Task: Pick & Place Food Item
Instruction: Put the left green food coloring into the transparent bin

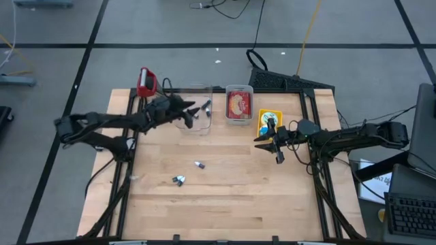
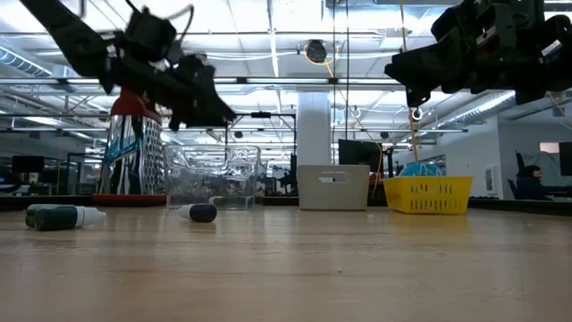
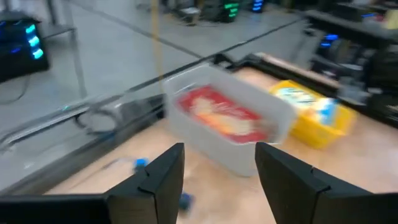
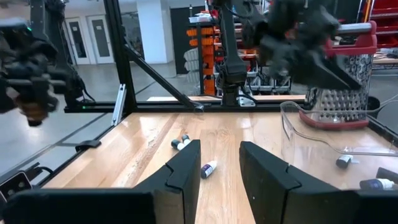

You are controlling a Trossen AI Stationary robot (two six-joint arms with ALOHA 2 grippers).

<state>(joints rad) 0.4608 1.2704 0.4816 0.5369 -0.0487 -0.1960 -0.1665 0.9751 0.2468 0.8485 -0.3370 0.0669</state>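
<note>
Pale planked wood forms the tabletop (image 1: pixel 225 184). Clear, hard-walled plastic container (image 1: pixel 193 109) at its far edge, holding small capsule-shaped tubes. Just right of that container: rectangular grey tub (image 1: pixel 239 103) with a red-and-yellow food packet (image 1: pixel 238 105) lying inside. Further right: yellow mesh basket (image 1: pixel 269 121). Left of the container: perforated metal grater (image 1: pixel 146 82), red handle. Left gripper (image 1: pixel 193 113) raised over the container, jaws apart, empty. Right gripper (image 1: pixel 272 144) hanging near the basket, jaws partly apart, empty. Loose tubes (image 1: pixel 178 180) and (image 1: pixel 199 165) lying well in front of the container.
</note>
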